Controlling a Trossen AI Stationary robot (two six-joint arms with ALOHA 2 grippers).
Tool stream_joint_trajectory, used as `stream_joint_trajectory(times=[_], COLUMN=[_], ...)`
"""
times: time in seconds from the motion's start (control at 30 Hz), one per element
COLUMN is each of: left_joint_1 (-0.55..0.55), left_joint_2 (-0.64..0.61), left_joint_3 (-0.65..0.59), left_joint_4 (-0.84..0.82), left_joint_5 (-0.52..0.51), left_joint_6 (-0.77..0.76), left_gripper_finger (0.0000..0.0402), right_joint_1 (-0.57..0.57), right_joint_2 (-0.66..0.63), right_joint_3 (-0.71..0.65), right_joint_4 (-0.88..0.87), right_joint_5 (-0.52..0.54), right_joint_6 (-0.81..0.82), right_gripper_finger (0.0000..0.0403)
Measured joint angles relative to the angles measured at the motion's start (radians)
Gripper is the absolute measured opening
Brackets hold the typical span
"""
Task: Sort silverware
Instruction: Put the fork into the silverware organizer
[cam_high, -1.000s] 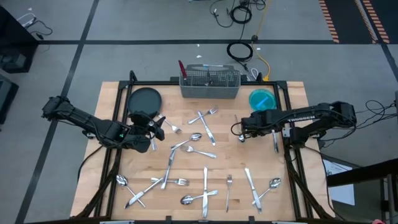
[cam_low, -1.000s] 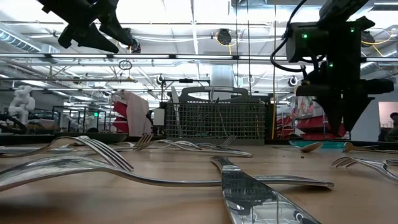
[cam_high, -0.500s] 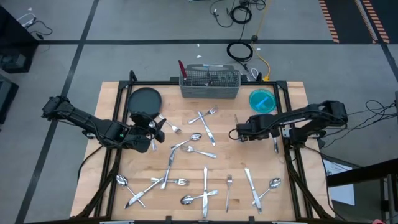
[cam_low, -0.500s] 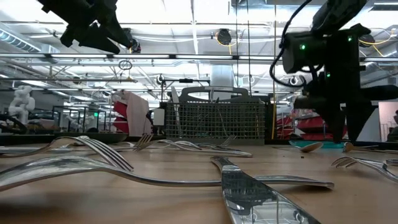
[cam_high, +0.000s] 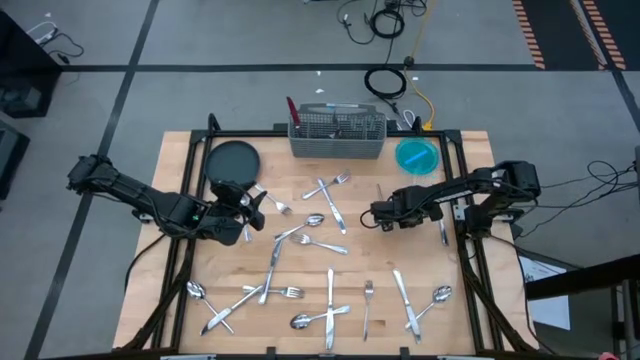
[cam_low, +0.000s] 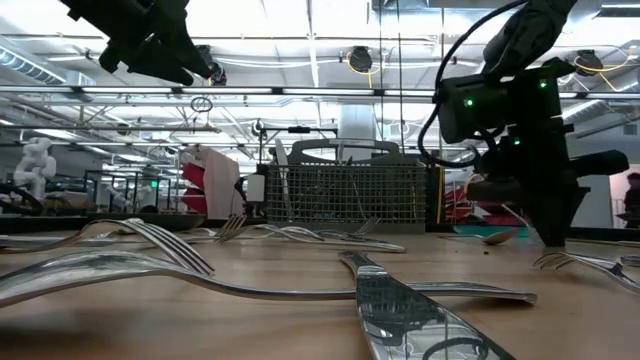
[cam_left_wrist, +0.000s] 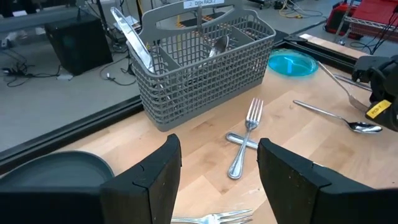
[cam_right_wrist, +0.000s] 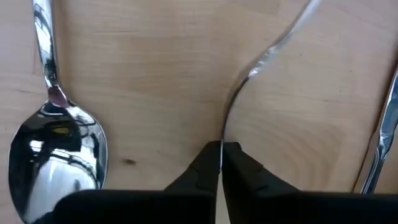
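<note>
Slippage is the risk: the right gripper (cam_right_wrist: 221, 163), low at centre right of the overhead frame, pinches only the thin edge of a fork handle (cam_right_wrist: 245, 81) lying beside a spoon (cam_right_wrist: 59, 146); lifting may twist it free. The left gripper (cam_high: 245, 212) waits half open, centre left.

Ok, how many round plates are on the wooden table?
2: a dark round plate at the far left corner; a blue round plate at the far right. None seems hidden.
</note>
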Motion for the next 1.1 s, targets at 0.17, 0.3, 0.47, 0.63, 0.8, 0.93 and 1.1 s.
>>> stream_joint_trajectory(times=[0.17, 0.3, 0.47, 0.63, 0.8, 0.93, 1.1], left_joint_1=[0.0, 0.0, 0.0, 0.0, 0.0, 0.0, 0.0], left_joint_2=[0.0, 0.0, 0.0, 0.0, 0.0, 0.0, 0.0], left_joint_3=[0.0, 0.0, 0.0, 0.0, 0.0, 0.0, 0.0], left_joint_4=[-0.001, -0.001, -0.001, 0.0, 0.001, -0.001, -0.001], left_joint_5=[0.0, 0.0, 0.0, 0.0, 0.0, 0.0, 0.0], left_joint_6=[0.0, 0.0, 0.001, 0.001, 0.002, 0.002, 0.001], left_gripper_finger=[0.0212, 0.0212, 0.0212, 0.0212, 0.0212, 0.0212, 0.0212], right_joint_1=[0.033, 0.059, 0.081, 0.1, 0.12, 0.101, 0.01], right_joint_2=[-0.075, -0.143, -0.187, -0.209, -0.215, -0.216, -0.216], right_joint_3=[0.042, 0.109, 0.227, 0.397, 0.582, 0.711, 0.801], right_joint_4=[-0.066, -0.106, -0.165, -0.169, -0.17, -0.076, 0.104], right_joint_5=[0.025, 0.047, 0.059, 0.042, 0.042, 0.032, -0.031], right_joint_6=[-0.006, -0.012, -0.041, -0.112, -0.203, -0.353, -0.524], right_gripper_finger=[0.0001, 0.0, 0.0, 0.0, 0.0, 0.0, 0.0])
